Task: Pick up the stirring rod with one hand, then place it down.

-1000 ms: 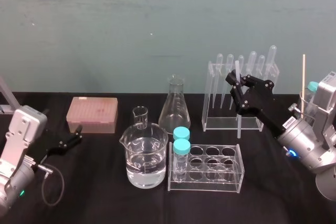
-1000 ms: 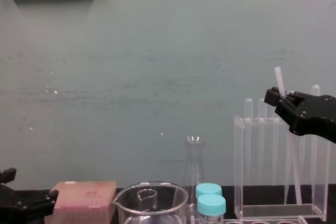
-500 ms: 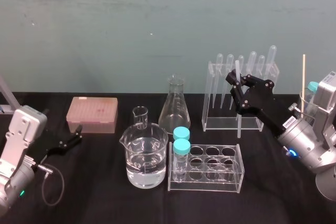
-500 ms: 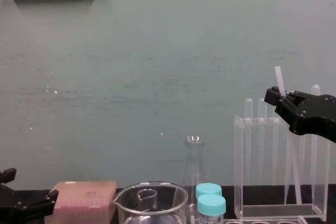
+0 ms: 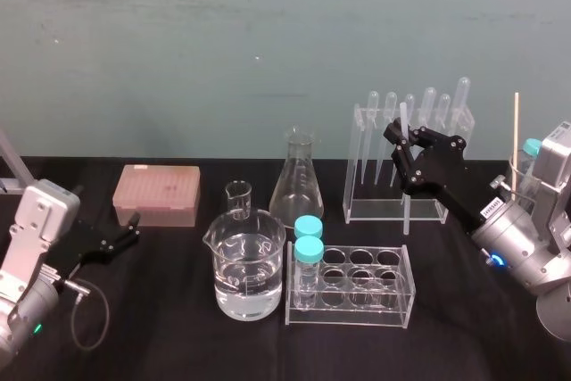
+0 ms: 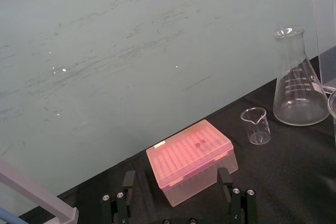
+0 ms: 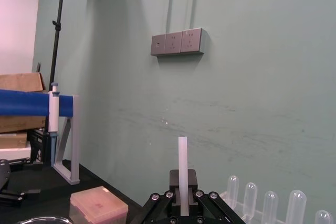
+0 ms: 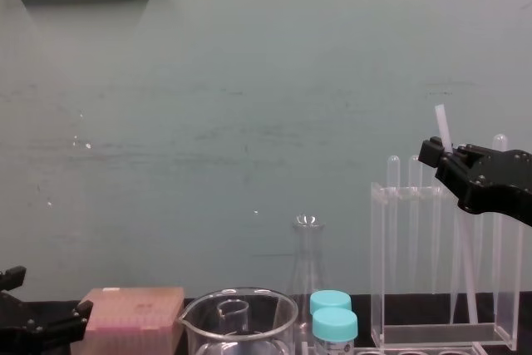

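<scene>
The stirring rod (image 5: 402,118) is a thin whitish stick standing nearly upright just in front of the clear pipette rack (image 5: 361,207). My right gripper (image 5: 406,154) is shut on the rod's upper part, with a short length poking above the fingers. In the chest view the rod (image 8: 440,122) rises above the right gripper (image 8: 453,165) and runs down across the rack. The right wrist view shows the rod (image 7: 182,166) clamped between the fingers (image 7: 167,202). I cannot tell if its lower end touches the table. My left gripper (image 5: 125,235) is parked open at the far left.
A conical flask (image 5: 297,180), a small beaker (image 5: 238,198), a large beaker of water (image 5: 247,265) and a tube rack (image 5: 357,287) with two blue-capped tubes fill the middle. A pink tip box (image 5: 157,194) sits left. A wooden stick (image 5: 515,136) stands at the right edge.
</scene>
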